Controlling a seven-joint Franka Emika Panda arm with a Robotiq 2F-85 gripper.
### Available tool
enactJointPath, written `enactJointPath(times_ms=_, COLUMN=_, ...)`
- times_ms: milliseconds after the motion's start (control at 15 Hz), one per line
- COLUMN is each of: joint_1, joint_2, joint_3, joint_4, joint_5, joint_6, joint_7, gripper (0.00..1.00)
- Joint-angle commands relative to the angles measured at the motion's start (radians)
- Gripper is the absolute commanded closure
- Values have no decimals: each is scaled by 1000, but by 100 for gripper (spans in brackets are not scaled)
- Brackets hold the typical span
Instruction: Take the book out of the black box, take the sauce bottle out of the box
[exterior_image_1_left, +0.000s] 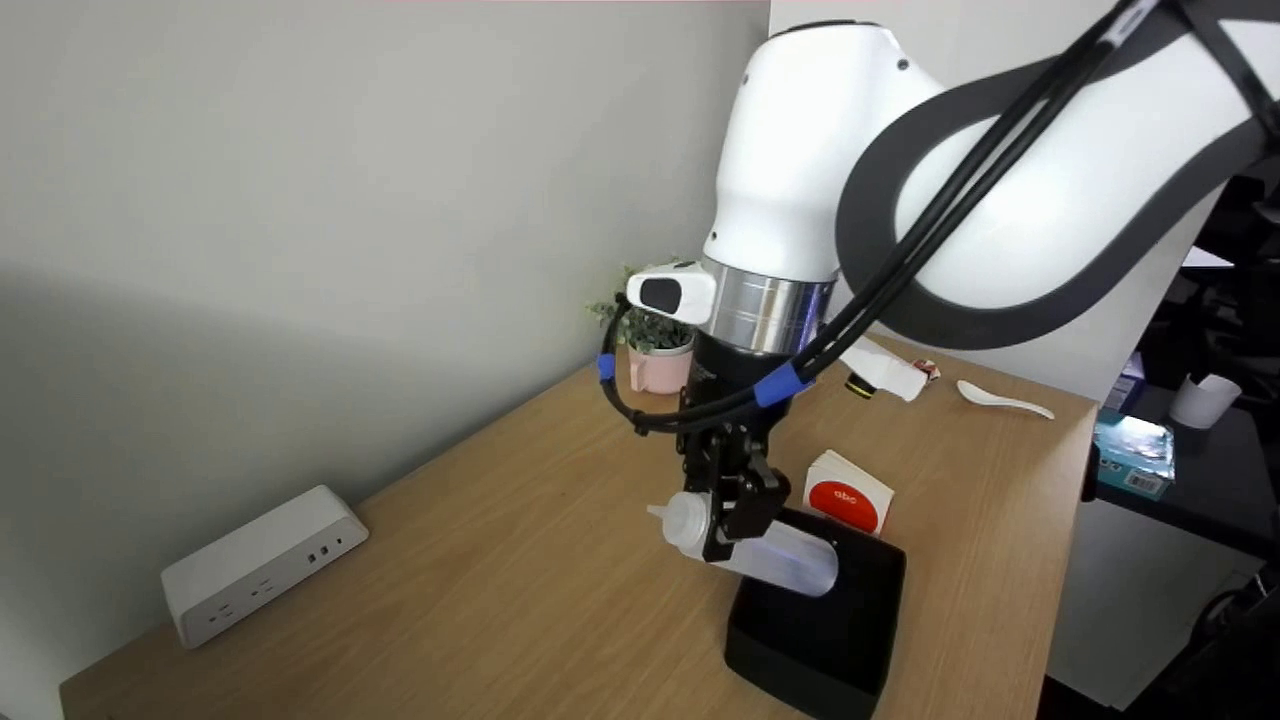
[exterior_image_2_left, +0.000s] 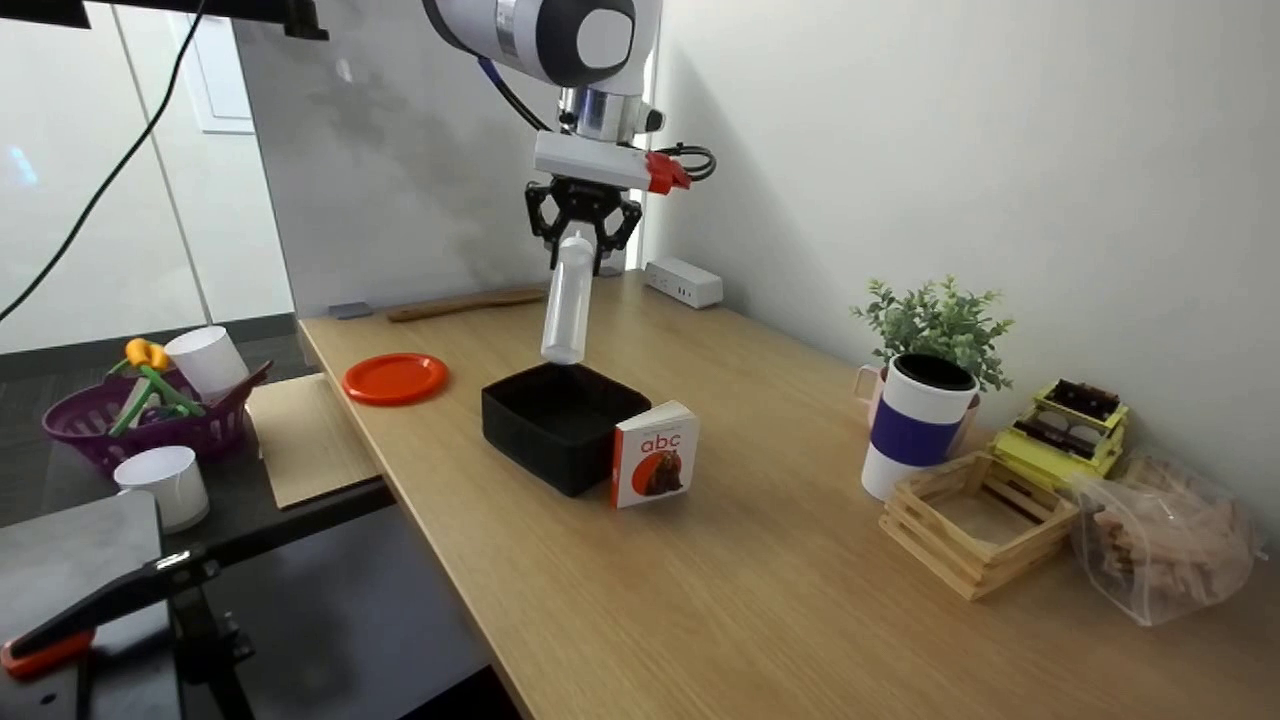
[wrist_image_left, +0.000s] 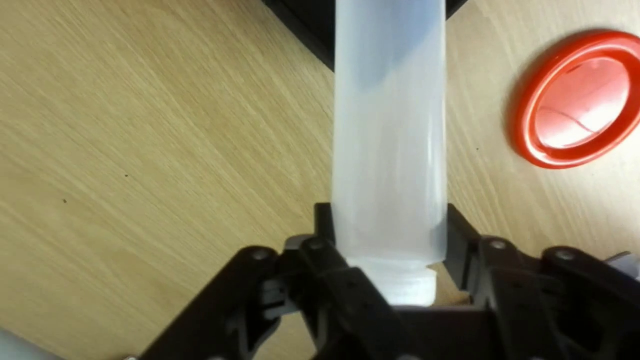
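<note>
Set against a grey wall (exterior_image_1_left: 400, 180), shadowed low down; furnished with a wood-grain worktop (exterior_image_2_left: 640, 620); bordered, in an exterior view, by white panels (exterior_image_2_left: 60, 130) above dark flooring (exterior_image_2_left: 28, 395).

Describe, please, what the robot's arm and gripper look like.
The arm is white with dark grey trim and a shiny silver section. Black cables with blue wraps run along it. The gripper is black with two jointed fingers, beneath a white bar with a red end.

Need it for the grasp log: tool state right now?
Tool: closed, holding the sauce bottle between its jaws.
</note>
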Motion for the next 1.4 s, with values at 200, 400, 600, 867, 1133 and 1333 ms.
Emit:
enactJointPath(times_ms=200, joint_1=-186, joint_2=-120, joint_3=104, joint_4=-251, joint_5=275, joint_6=357, joint_7=-47, gripper=72)
enactJointPath(times_ms=400, joint_1=-296, joint_2=-104, joint_3=228, joint_4=-294, joint_5=417, joint_6=559, joint_7=-103, gripper=72)
enactJointPath(times_ms=600, joint_1=-377, joint_2=-51, joint_3=361, joint_4=-298, joint_5=487, joint_6=765, joint_7=-236, gripper=72)
enactJointPath(times_ms=867, joint_1=-409, joint_2=59, joint_3=454, joint_4=-267, joint_5=386, joint_6=929, joint_7=-300, gripper=72)
enactJointPath(times_ms=1133, joint_1=-410, joint_2=223, joint_3=482, joint_4=-192, joint_5=224, joint_6=1029, joint_7=-310, gripper=72)
enactJointPath(times_ms=1333, joint_1=-428, joint_2=351, joint_3=495, joint_4=-69, joint_5=74, joint_6=1009, joint_7=-290, gripper=72)
